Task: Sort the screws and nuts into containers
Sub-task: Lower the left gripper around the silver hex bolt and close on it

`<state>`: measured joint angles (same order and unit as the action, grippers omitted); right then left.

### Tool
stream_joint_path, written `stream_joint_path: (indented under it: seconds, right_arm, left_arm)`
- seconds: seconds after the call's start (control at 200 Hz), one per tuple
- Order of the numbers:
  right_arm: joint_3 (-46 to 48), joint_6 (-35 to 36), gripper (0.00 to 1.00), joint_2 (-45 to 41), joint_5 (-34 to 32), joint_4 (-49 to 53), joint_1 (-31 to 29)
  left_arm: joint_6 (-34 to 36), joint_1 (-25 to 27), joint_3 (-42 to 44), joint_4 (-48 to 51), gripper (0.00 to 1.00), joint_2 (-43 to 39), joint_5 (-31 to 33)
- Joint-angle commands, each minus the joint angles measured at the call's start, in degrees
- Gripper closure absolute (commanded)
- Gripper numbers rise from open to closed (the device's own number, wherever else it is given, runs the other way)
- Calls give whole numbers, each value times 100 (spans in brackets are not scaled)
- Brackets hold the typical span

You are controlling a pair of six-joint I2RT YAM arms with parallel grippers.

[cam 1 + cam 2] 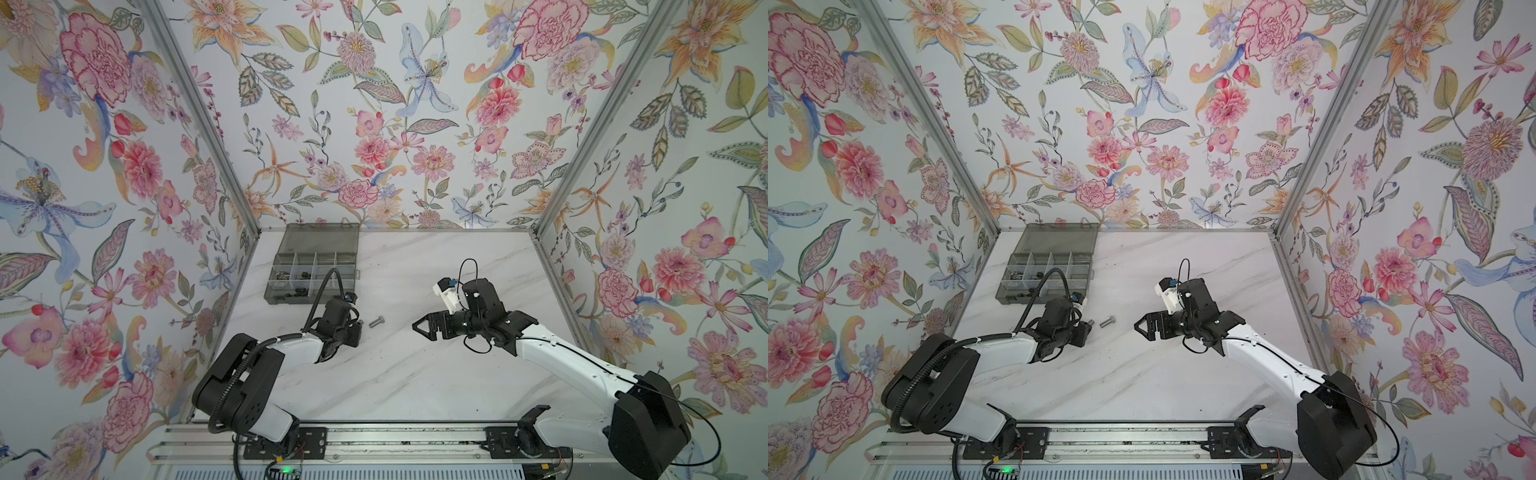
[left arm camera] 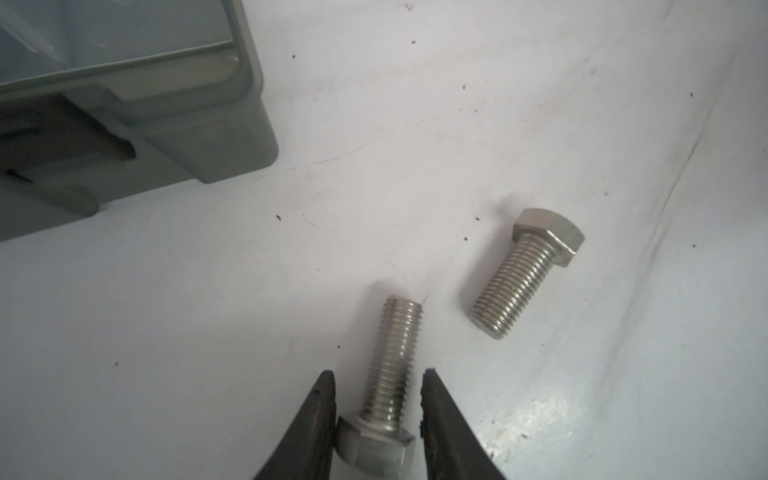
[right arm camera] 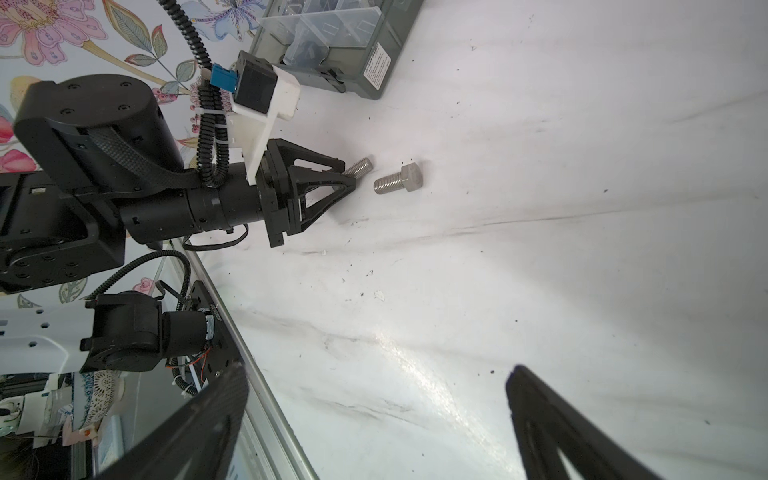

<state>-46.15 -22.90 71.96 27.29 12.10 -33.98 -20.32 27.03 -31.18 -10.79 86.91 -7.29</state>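
Two silver hex-head screws lie on the white marble table. My left gripper (image 2: 379, 372) straddles one screw (image 2: 392, 365). One finger (image 2: 320, 411) touches its hex head. The other finger stands a sliver off it, so the jaws are narrowly open. From the right wrist view this screw (image 3: 360, 166) pokes out past the left gripper (image 3: 351, 178). The second screw (image 2: 525, 274) (image 1: 377, 321) (image 1: 1108, 321) lies free just beyond. The containers are cells of a smoky-grey organiser box (image 1: 291, 300) (image 1: 1021, 300), and they hold small dark pieces (image 1: 304, 275), too small to tell screws from nuts. My right gripper (image 1: 417, 328) (image 3: 380, 372) hovers open and empty.
The box lid (image 1: 320, 237) lies open flat against the back wall. A corner of the box (image 2: 232, 145) is close to the left gripper. Floral walls enclose the table on three sides. A metal rail (image 1: 374, 440) with both arm bases runs along the front edge.
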Motion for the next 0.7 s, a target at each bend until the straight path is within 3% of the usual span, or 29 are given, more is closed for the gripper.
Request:
stream_joint_path:
  seconds: [0.0, 0.415, 0.696]
  right_arm:
    - [80, -66, 1, -57, 66, -53, 45]
    - [107, -83, 1, -47, 101, -82, 58]
    - [91, -75, 1, 63, 128, -94, 75]
  left_arm:
    - [2, 48, 136, -51, 67, -86, -79]
    - [-233, 46, 160, -203, 100, -92, -135]
    - [-289, 26, -53, 0, 100, -423, 132]
